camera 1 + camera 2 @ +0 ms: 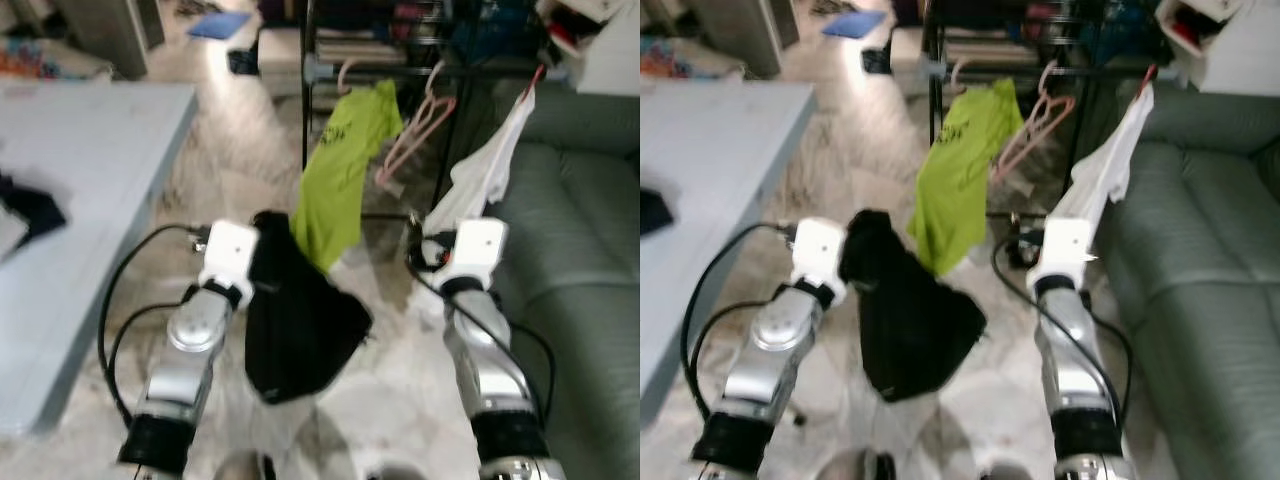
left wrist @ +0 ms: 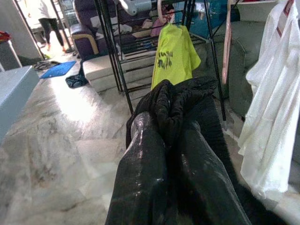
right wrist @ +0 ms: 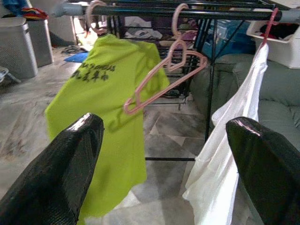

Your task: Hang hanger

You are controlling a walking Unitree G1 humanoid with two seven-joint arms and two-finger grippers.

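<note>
My left gripper is shut on a black garment, which bunches over its fingertips and hangs down between my arms. The right gripper is open and empty, a short way in front of the black clothes rail. An empty pink hanger hangs tilted from that rail. To its left a lime green shirt hangs on another pink hanger, and to its right a white shirt hangs on a red one. I cannot see a hanger inside the black garment.
A grey-green sofa stands close on my right, a pale blue table on my left. Behind the rack are shelves of clothes and a white basket. A grey bin and a person are far left.
</note>
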